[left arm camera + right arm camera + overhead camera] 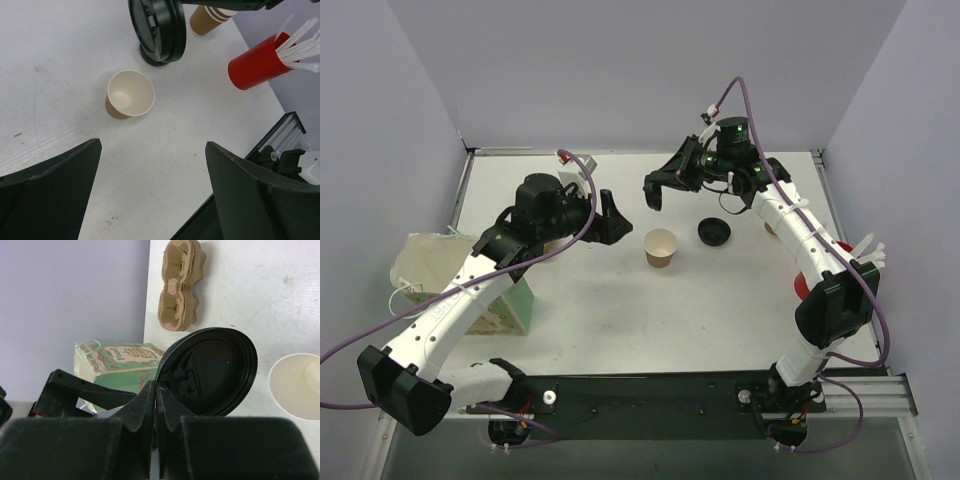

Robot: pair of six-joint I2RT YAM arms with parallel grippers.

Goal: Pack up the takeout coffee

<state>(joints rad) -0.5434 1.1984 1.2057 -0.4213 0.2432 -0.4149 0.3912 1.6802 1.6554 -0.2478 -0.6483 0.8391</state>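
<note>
The takeout coffee cup (661, 248) is a small brown paper cup standing upright at mid-table, open-topped and pale inside (130, 95); its rim shows at the right edge of the right wrist view (297, 385). My right gripper (653, 192) hangs above and just behind the cup. Its jaws (157, 387) are shut on the rim of a round black plastic lid (215, 372), held tilted on edge. My left gripper (612, 220) stands wide open to the left of the cup, nothing between its fingers (152, 144).
More black lids (713, 232) lie right of the cup (159, 35). Beyond them stand stacked brown cups (207, 19) and a red cup of white straws (255, 62). A green and cream paper bag (425, 265) sits far left, with a tan pulp carrier (181, 285) nearby.
</note>
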